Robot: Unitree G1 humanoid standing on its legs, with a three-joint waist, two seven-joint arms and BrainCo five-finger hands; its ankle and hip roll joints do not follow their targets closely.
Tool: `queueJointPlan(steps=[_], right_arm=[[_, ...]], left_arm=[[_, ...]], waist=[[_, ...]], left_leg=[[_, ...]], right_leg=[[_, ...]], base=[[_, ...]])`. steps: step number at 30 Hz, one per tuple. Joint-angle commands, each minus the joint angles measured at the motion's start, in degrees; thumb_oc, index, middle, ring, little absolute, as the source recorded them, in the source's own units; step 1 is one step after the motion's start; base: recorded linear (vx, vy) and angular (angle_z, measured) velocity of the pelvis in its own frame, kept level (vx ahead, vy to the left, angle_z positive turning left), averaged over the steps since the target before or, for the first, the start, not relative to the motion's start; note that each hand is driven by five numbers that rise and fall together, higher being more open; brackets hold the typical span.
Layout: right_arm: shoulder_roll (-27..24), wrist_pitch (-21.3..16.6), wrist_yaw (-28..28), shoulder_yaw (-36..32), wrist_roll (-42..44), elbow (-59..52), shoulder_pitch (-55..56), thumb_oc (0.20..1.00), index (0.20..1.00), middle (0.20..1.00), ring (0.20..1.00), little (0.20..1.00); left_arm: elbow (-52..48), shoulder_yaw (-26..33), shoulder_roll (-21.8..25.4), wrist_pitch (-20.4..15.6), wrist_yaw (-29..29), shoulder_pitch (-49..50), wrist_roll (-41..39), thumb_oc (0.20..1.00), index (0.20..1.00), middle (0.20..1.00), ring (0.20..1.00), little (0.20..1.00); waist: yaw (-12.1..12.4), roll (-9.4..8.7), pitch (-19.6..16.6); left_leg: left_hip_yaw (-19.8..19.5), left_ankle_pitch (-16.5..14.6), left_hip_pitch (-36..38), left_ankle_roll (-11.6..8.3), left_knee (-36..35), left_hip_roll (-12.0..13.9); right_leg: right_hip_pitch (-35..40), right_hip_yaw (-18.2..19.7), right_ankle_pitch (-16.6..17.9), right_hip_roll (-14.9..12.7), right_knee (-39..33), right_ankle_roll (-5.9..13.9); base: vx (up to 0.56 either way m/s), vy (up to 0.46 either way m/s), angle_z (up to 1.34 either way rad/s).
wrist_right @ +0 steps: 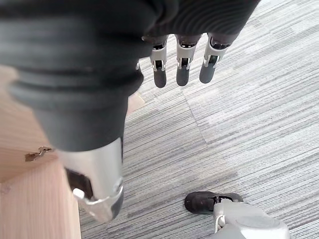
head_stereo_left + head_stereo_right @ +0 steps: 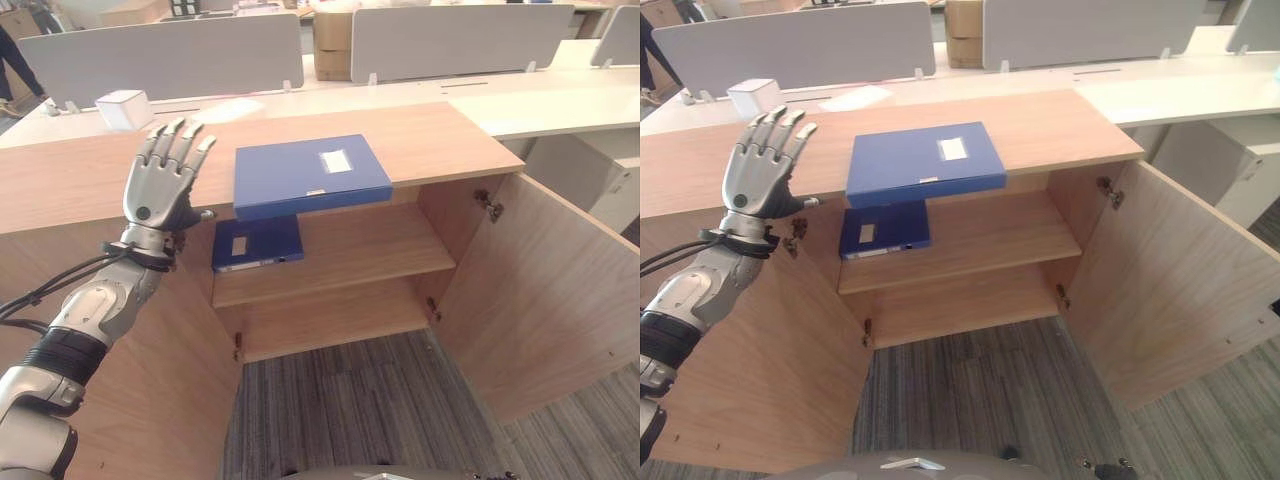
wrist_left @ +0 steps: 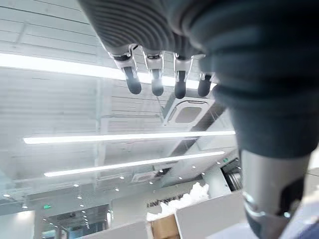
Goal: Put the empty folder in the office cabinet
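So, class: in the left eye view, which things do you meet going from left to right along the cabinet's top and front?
White box → left hand, raised with straight fingers → blue folder on the cabinet top → open right cabinet door.

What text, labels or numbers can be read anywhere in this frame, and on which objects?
None can be read.
White label on the blue folder on the cabinet top: too small to tell if it carries any text.
White label on the blue folder on the upper shelf: the same.
White box on the desk: no print visible.
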Motion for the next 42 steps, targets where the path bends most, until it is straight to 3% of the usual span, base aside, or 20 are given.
queueJointPlan(steps=[1,8,25,42], right_arm=[[-1.3,-1.4,-0.6,1.0,0.0,0.9,-3.6,1.0,1.0,1.0,1.0,1.0],[-1.6,-1.6,-1.6,-0.2,1.5,1.5,-3.6,1.0,1.0,1.0,1.0,1.0],[-1.2,-2.1,-2.8,-1.5,2.4,1.7,-1.9,1.0,1.0,1.0,1.0,1.0],[-1.1,-2.5,-3.3,-1.4,3.2,1.7,-0.5,1.0,1.0,1.0,1.0,1.0]], left_arm=[[4.7,0.9,1.8,1.0,-0.3,-8.6,1.6,1.0,1.0,1.0,1.0,1.0],[10.2,-5.0,-2.0,1.8,-1.2,-12.7,2.1,1.0,1.0,1.0,1.0,1.0],[13.4,-0.5,-4.4,3.3,0.7,-8.2,-0.1,1.0,1.0,1.0,1.0,1.0],[19.0,1.7,-1.7,5.2,3.4,-11.0,-4.4,1.0,1.0,1.0,1.0,1.0]], waist=[[-1.2,-2.13,1.7],[-2.6,-1.61,2.3],[-3.2,-2.37,2.0],[-3.8,-4.82,2.2]], left_leg=[[1.8,-6.8,1.4,-2.88,0.0,1.2],[2.7,-6.5,-0.1,-2.87,0.0,1.5],[3.6,-6.8,0.4,-3.1,0.0,2.0],[4.7,-6.3,0.0,-3.88,0.0,3.6]], right_leg=[[2.0,0.2,-5.6,-1.9,0.1,4.43],[0.0,0.8,-5.0,-1.8,0.1,4.78],[0.2,1.6,-5.3,-1.2,0.1,4.58],[-0.7,2.0,-4.8,0.0,0.1,4.43]], base=[[-0.02,-0.002,-0.09],[-0.03,-0.007,-0.07],[0.0,-0.002,-0.04],[0.0,-0.004,-0.01]])
